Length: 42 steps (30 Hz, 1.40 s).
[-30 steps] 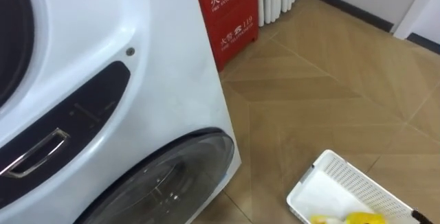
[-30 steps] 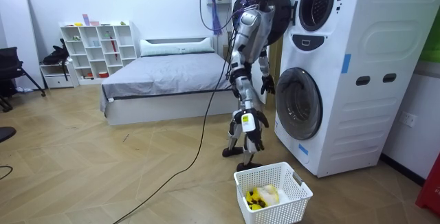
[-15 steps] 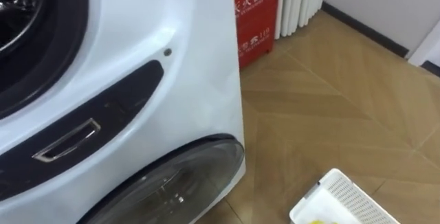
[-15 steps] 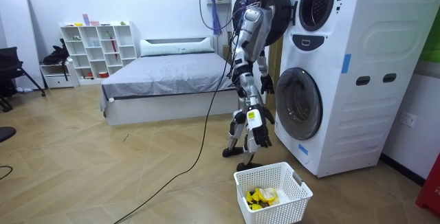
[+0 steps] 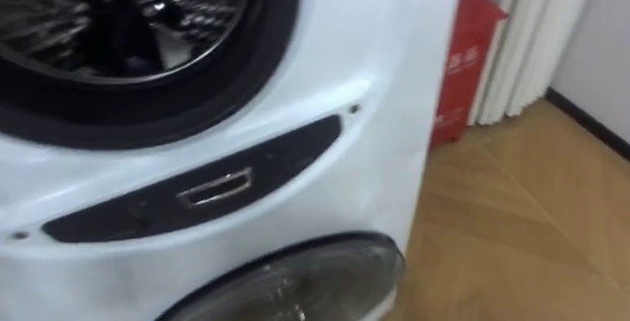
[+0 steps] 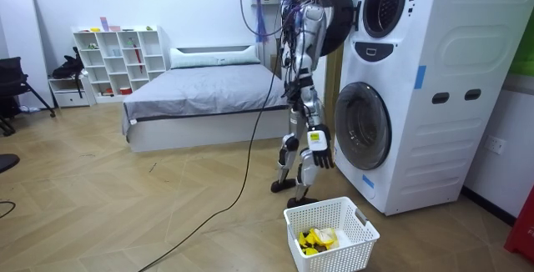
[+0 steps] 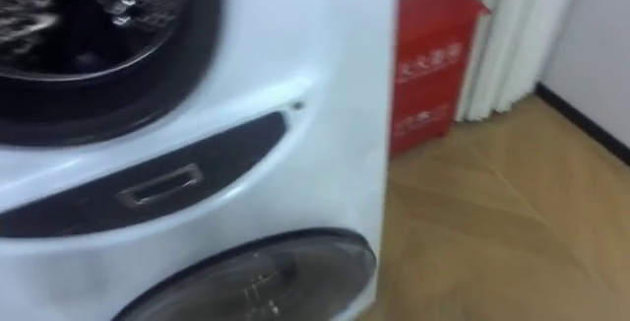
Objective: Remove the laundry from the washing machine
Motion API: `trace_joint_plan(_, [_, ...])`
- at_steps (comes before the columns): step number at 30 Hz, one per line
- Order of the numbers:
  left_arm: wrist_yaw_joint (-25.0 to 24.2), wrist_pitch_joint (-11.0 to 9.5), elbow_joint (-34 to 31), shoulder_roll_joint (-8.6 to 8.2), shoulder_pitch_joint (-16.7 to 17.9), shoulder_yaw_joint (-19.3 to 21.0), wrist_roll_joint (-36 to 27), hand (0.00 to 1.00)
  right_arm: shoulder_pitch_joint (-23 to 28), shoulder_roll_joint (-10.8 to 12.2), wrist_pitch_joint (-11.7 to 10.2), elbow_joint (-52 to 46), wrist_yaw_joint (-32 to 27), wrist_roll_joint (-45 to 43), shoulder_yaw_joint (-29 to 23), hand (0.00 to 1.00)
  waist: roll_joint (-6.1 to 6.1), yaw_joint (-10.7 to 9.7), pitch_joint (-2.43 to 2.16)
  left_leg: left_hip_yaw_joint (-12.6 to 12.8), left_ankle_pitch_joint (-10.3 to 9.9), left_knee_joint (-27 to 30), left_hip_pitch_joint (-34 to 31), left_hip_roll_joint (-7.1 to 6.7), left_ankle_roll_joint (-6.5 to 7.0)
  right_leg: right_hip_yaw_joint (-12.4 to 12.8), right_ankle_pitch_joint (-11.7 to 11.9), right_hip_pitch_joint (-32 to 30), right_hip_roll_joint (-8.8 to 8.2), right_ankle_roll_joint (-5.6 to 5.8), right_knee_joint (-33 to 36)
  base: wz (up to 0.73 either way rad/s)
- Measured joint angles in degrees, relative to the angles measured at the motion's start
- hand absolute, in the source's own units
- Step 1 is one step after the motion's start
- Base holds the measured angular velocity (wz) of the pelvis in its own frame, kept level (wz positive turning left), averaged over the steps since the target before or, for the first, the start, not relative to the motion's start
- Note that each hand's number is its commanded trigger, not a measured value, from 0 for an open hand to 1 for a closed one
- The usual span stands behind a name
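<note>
The upper machine's round opening is before me, its metal drum shining inside. A dark patch lies low in the drum; I cannot tell whether it is cloth. Below it are a dark panel with a chrome handle and the lower machine's glass door. In the room view I stand upright, close to the stacked machines, beside the upper machine's open dark door. My right hand hangs at my side with relaxed fingers, holding nothing. A white basket on the floor holds yellow and white clothes.
A red box and a white radiator stand against the wall beyond the machines. Wooden floor spreads out to my right. A bed and a white shelf stand behind me.
The eye view has swung up from the lower door and basket to the upper drum. I have straightened up, and my right hand has drifted nearer the machine.
</note>
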Motion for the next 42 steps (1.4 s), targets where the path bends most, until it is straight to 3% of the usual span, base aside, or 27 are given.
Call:
trace_joint_plan(2, [0.18,0.72,-0.37,-0.26,0.55,1.08,0.81,0.0,-0.06,0.75,1.04,1.9,1.27,0.12,0.52,0.0,-0.86,1.2,-0.25,-1.38,0.04,-0.29,0.96,0.13,-0.07,-1.52,0.05,2.24,0.0,0.09,-1.97,0.5])
trace_joint_plan(7, [1.61,2.03,-0.41,-0.77,1.01,2.93,1.31,0.0,-0.44,2.02,2.36,3.94,3.49,-0.25,3.78,0.0,-2.52,3.24,-0.24,-4.31,0.04,-0.41,2.28,0.14,-0.08,-4.64,0.43,6.1,-0.29,0.17,-4.58,0.32])
trace_joint_plan(10, [1.82,2.08,-0.51,-1.35,1.22,3.35,0.67,0.0,-0.25,2.11,3.05,3.92,3.92,-0.24,5.37,0.0,-3.17,4.47,0.09,-5.88,0.04,-0.58,2.98,0.1,-0.08,-5.38,0.46,8.08,-0.27,0.21,-5.65,0.16])
trace_joint_plan(13, [1.89,2.08,-0.48,-1.38,1.25,3.96,0.68,0.0,-0.33,2.09,3.06,3.89,4.37,-0.22,6.89,0.0,-3.44,4.7,0.13,-6.52,0.04,-0.61,3.14,0.1,-0.08,-5.92,0.48,8.85,-0.24,0.21,-6.43,0.1])
trace_joint_plan(15, [1.88,2.07,-0.5,-1.38,1.58,4.62,0.68,0.0,-0.17,2.18,3.06,3.88,4.94,-1.09,7.02,0.0,-3.75,5.55,0.58,-6.99,0.04,-0.98,3.92,0.16,-0.08,-6.05,0.47,9.82,-0.06,0.2,-6.54,0.02])
trace_joint_plan(22, [1.49,1.92,-0.72,-1.38,2.27,7.38,0.81,0.0,-0.35,2.28,3.19,3.77,5.51,-5.2,7.68,0.0,-4.65,7.08,0.32,-8.62,0.04,-1.3,3.99,0.12,-0.07,-6.58,0.46,10.54,0.03,0.18,-7.39,0.06])
trace_joint_plan(28, [1.58,2.01,-1.63,-1.28,4.65,11.24,1.66,0.0,-0.29,2.43,3.47,3.69,4.74,-6.79,8.11,0.0,-5.03,8.42,0.56,-9.1,0.03,-1.26,4.89,0.12,-0.08,-7.09,0.46,11.67,0.0,0.19,-7.46,0.04])
trace_joint_plan(34, [2.6,1.92,-1.74,-1.51,5.24,11.83,1.84,0.0,-0.24,2.53,3.44,3.72,4.55,-6.5,8.71,0.0,-5.18,9.16,0.56,-10.02,-0.06,-0.87,4.75,0.05,-0.21,-7.56,0.22,11.9,-0.06,0.14,-7.41,0.09])
trace_joint_plan(37, [2.77,1.91,-1.71,-1.68,5.42,12.68,1.94,0.0,-0.36,2.66,3.44,3.42,5.03,-7.09,8.88,0.0,-5.48,9.54,0.63,-10.03,-0.5,1.01,4.57,0.31,-0.84,-7.4,-0.42,11.64,0.18,-0.12,-6.98,0.04])
trace_joint_plan(39, [2.45,1.91,-1.74,-1.53,4.97,14.07,3.45,0.0,-0.52,2.64,3.45,3.33,5.46,-8.25,8.79,0.0,-5.82,10.23,0.36,-10.32,-2.0,7.66,1.26,1.21,-1.81,-7.44,-1.09,10.09,0.45,-0.76,-4.54,-0.1])
trace_joint_plan(42, [1.98,1.9,-1.75,-1.23,4.21,14.01,3.57,0.0,-1.22,2.44,3.21,3.46,5.41,-10.91,8.52,0.0,-5.85,10.33,0.14,-11.51,-2.32,17.91,-4.14,2.49,-2.26,-8.04,-1.3,9.15,0.51,-1.94,-3.09,-0.08])
